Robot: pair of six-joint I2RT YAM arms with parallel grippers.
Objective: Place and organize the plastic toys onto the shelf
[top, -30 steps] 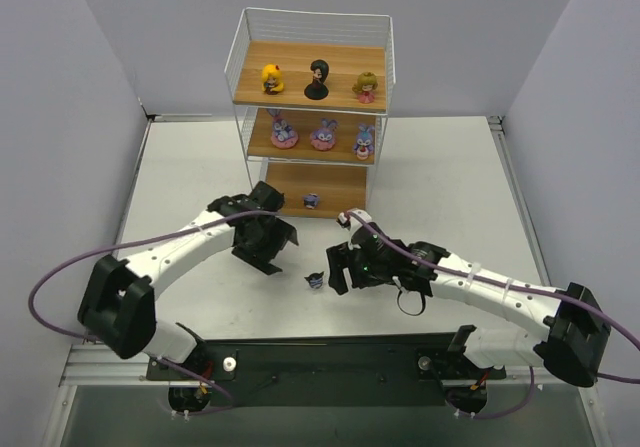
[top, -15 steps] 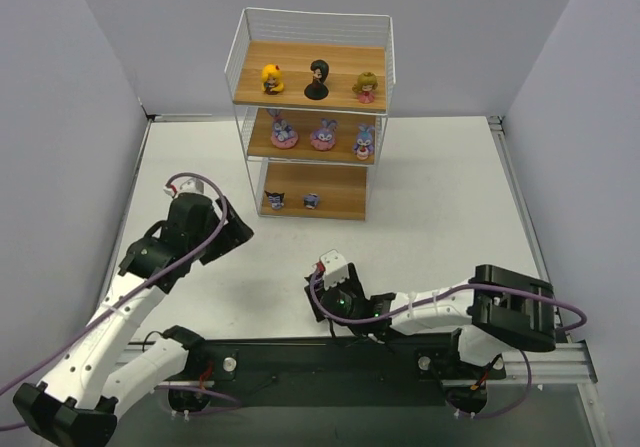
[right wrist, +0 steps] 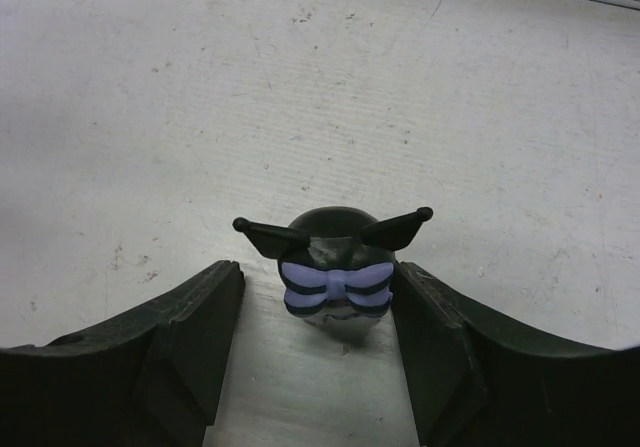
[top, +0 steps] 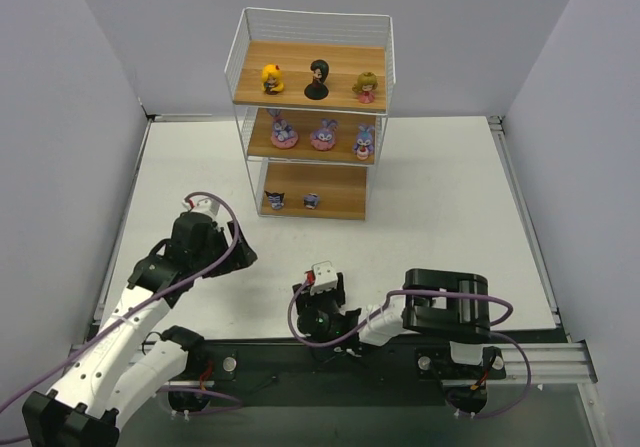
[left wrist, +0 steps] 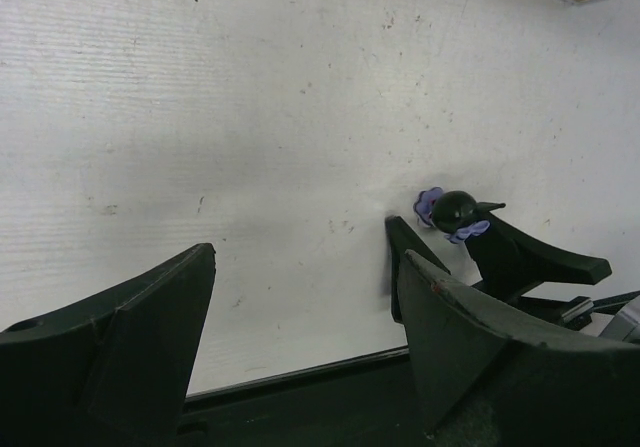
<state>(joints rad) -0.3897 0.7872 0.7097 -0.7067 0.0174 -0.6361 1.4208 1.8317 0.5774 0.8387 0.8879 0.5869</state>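
Top view: your right gripper (top: 310, 305) sits low by the near table edge, well apart from the three-tier white wire shelf with brown wooden boards (top: 345, 195). The left gripper (top: 232, 250) is farther from the toy.

Left wrist: its fingers are spread and empty. The small black plastic figurine with pointed ears and purple bow (left wrist: 452, 210) stands upright at the right gripper's tips.

Right wrist: fingers spread, flanking it dead ahead, not pinching.

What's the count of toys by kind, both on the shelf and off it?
Big-headed dolls: 3, top tier of the shelf
Purple-pink bunnies: 3, middle tier
Small dark horned figures: 3, two on the bottom tier, one between the right gripper jaws
Total: 9
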